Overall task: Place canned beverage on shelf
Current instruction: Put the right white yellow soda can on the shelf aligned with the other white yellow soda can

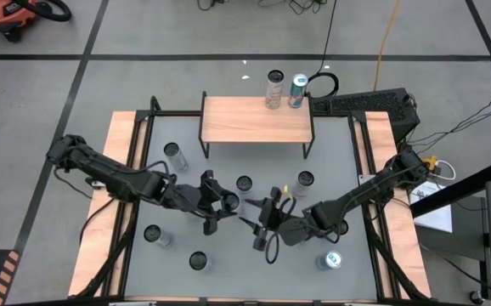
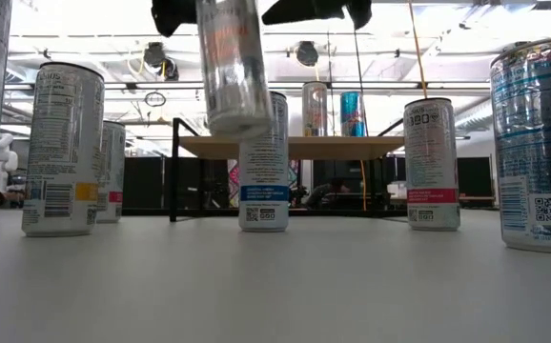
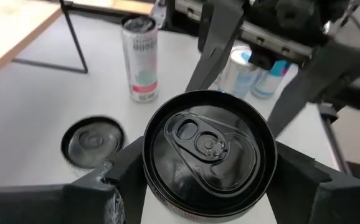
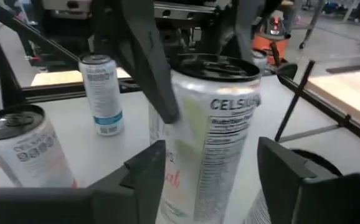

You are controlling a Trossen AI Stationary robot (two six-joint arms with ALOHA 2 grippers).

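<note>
Can (image 2: 233, 67) lifted, clamped in left gripper (image 3: 208, 186), right gripper (image 4: 220, 165) flanking it

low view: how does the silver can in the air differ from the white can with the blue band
The slim silver can hangs clear of the grey table; the white can with a blue band stands on it. The silver can leans; the white can is upright. The left gripper clamps the silver can, the right gripper open beside it; nothing touches the white can. Both are tall, slim cans.
</note>
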